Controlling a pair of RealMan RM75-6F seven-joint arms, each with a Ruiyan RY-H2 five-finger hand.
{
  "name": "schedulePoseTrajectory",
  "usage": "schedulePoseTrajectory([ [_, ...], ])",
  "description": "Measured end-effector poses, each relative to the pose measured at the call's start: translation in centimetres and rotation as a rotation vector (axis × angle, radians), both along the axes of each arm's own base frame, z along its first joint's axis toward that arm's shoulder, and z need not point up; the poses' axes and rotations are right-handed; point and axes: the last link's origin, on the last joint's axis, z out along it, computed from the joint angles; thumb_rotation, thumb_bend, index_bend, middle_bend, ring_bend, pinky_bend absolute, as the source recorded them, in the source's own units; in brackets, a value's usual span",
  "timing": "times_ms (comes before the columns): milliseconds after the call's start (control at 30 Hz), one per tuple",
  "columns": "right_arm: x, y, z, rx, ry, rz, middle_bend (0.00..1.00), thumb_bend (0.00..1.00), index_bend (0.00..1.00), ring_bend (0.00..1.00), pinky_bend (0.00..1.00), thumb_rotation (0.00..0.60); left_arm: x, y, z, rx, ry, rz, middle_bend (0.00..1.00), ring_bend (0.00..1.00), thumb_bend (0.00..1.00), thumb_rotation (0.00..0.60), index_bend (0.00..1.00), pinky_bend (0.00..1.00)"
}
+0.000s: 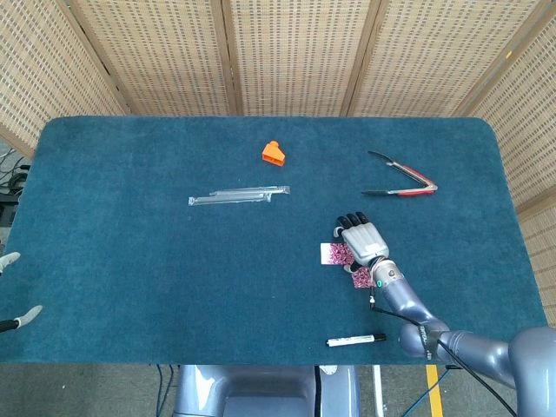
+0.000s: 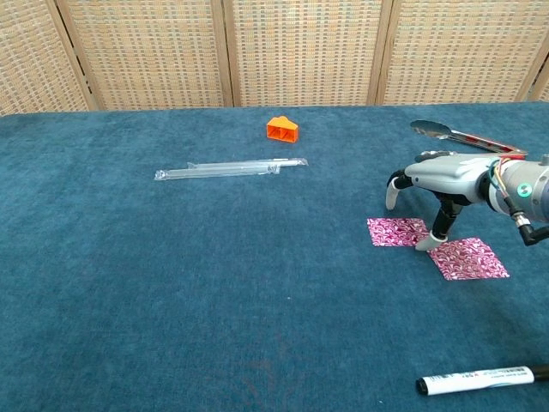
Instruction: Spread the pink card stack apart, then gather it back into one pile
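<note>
Two pink patterned cards lie apart on the blue cloth, touching only at a corner: the left card (image 2: 396, 232) and the right card (image 2: 467, 258). In the head view they show as a left card (image 1: 334, 253) and a right card (image 1: 362, 279), partly hidden by my hand. My right hand (image 2: 446, 174) hovers palm-down over them with its fingers spread, and one fingertip (image 2: 426, 245) presses down where the two cards meet. It grips nothing. My left hand (image 1: 12, 288) shows only as two fingertips at the table's far left edge, set apart and holding nothing.
An orange block (image 2: 281, 130) and a long clear plastic strip (image 2: 230, 168) lie at the back middle. Red-handled tongs (image 1: 401, 178) rest behind my right hand. A black-and-white marker (image 2: 480, 378) lies near the front edge, right of centre.
</note>
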Motion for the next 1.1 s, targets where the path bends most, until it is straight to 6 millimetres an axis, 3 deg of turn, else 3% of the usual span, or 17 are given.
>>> schedulePoseTrajectory([
  [1100, -0.5, -2.0, 0.3, -0.040, 0.050, 0.023, 0.09, 0.23, 0.26, 0.00, 0.00, 0.600, -0.4, -0.2, -0.1, 0.001, 0.000, 0.017, 0.00, 0.00, 0.10, 0.428, 0.17, 0.00],
])
